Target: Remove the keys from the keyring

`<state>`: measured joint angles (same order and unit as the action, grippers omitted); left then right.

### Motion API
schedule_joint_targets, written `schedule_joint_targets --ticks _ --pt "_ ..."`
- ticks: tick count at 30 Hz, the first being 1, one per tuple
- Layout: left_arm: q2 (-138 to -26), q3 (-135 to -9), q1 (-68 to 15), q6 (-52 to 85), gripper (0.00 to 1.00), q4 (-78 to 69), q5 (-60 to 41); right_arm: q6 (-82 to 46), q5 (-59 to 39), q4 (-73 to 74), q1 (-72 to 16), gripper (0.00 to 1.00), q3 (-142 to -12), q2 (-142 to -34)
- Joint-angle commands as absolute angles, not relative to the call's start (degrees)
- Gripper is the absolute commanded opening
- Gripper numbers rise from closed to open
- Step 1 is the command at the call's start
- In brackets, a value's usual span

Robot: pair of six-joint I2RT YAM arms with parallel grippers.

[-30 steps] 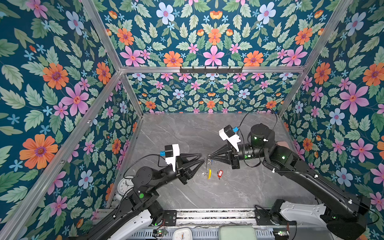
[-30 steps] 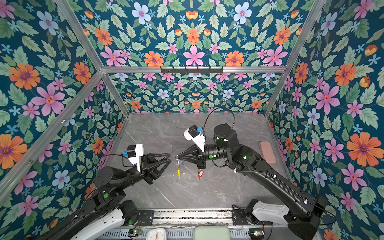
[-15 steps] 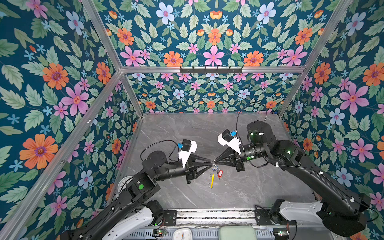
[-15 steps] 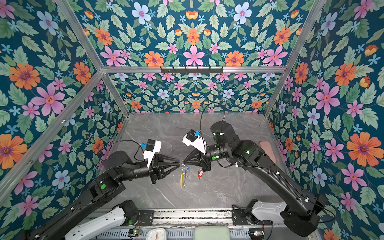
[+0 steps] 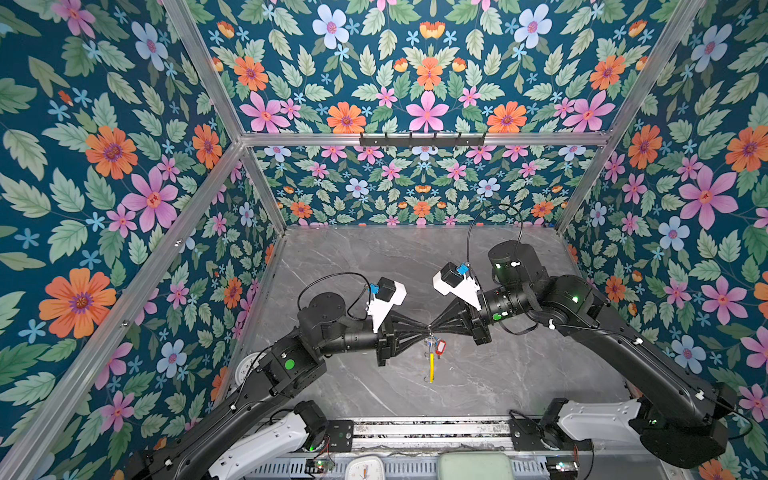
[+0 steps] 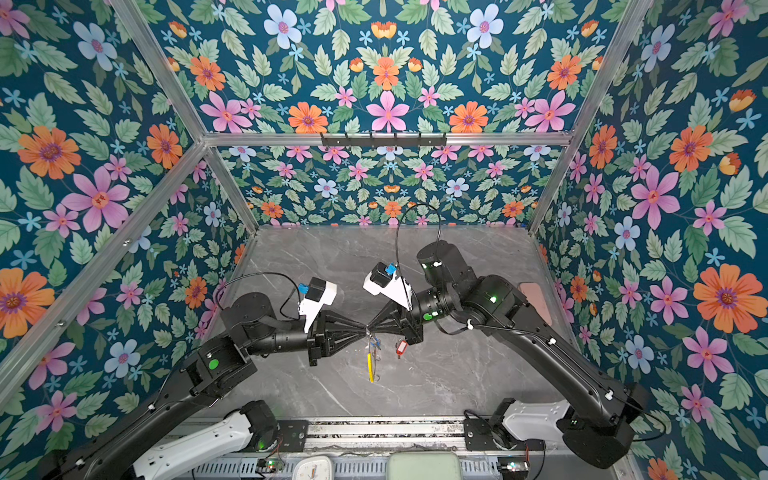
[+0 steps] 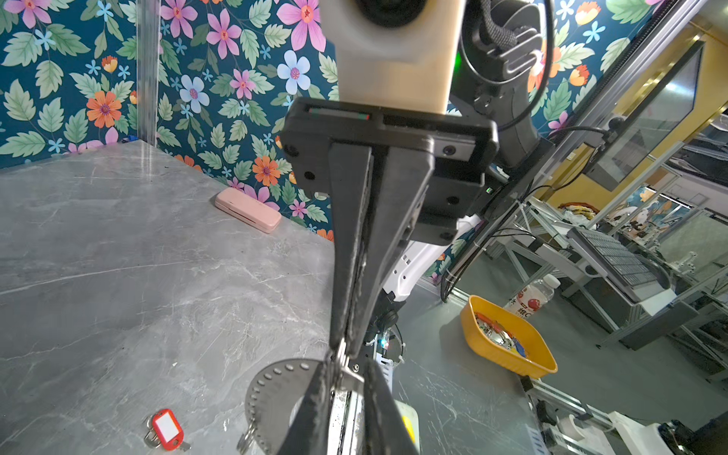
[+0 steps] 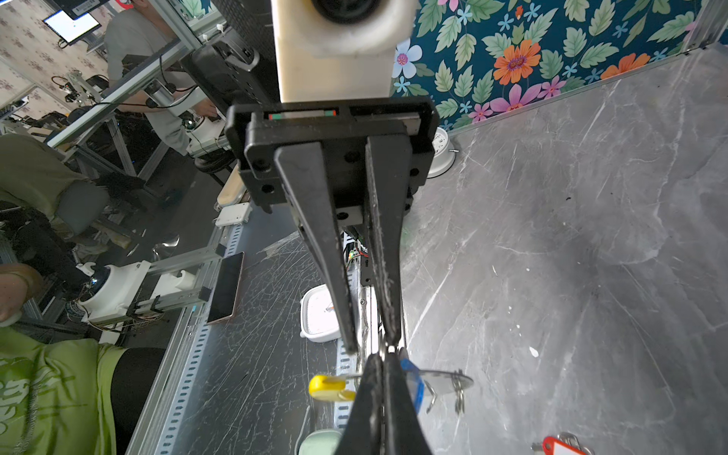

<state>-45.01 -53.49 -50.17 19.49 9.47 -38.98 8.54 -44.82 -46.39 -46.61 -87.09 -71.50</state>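
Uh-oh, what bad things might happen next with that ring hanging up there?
The keyring hangs in the air, pinched by the right tool at its thin tips, so it might slip and fall onto the table. The left tool, jaws slightly apart, sits nose to nose with the right one; they might bump. The blue-tagged key is crowded beside those tips, so grabbing it may miss.
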Motion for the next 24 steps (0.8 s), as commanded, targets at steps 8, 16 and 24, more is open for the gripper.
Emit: schedule_joint_targets --ticks 8,16,24 --pt "-45.7 -53.9 -49.8 18.7 0.19 9.4 -41.5 8.7 -46.1 -45.1 -46.7 0.0 -87.2 -71.7" --pt "-45.6 -53.6 -49.8 18.5 0.11 8.4 -41.2 8.5 -46.2 -44.9 -46.8 0.0 -87.2 -72.3" --pt "-45.9 -52.9 -49.8 19.4 0.02 6.9 -42.3 8.2 -45.7 -44.2 -47.0 0.0 -87.5 -72.6"
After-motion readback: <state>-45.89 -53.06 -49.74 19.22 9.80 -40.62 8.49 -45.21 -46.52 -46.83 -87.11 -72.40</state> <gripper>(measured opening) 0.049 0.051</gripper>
